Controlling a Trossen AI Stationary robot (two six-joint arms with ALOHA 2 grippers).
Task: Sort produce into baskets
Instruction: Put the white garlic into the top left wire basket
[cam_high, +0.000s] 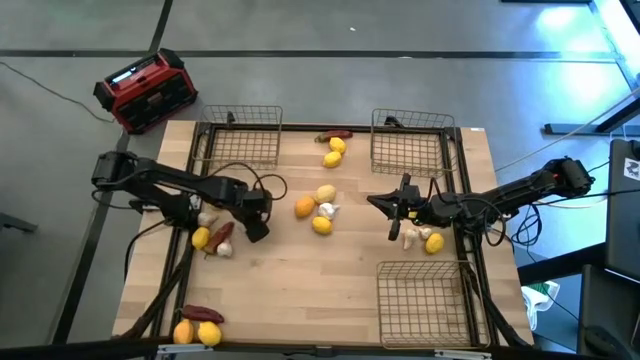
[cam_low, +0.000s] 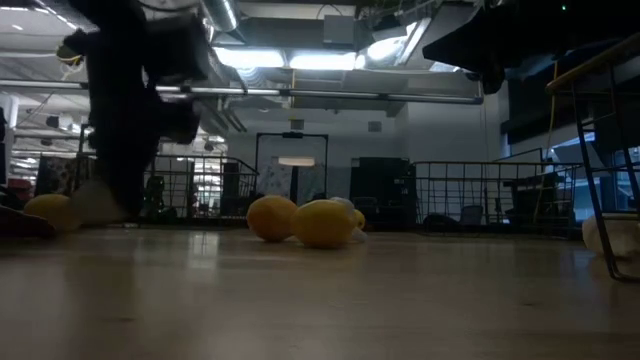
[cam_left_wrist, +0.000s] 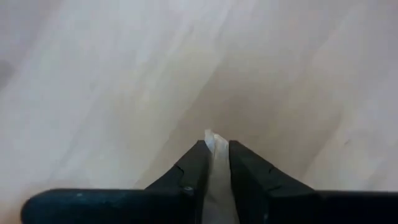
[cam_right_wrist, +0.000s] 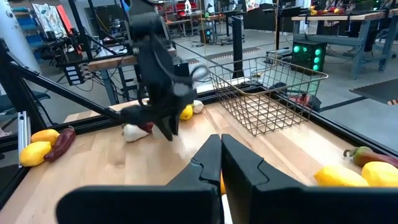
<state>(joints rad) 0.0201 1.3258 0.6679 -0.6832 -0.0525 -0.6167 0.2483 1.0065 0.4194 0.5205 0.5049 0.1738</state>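
The table is pale wood with a smooth, faintly shiny grain. The baskets are thin grey wire mesh. Both claws, left and right, have matt black plastic-looking fingers. Near the right claw, the yellow fruits look smooth and slightly glossy; the bulbs look papery.

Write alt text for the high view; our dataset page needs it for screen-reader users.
Seen from above, a wooden table holds three wire baskets, all empty, and scattered produce. The left gripper is beside fruit near the left edge; the right gripper, shut, points at the centre cluster.
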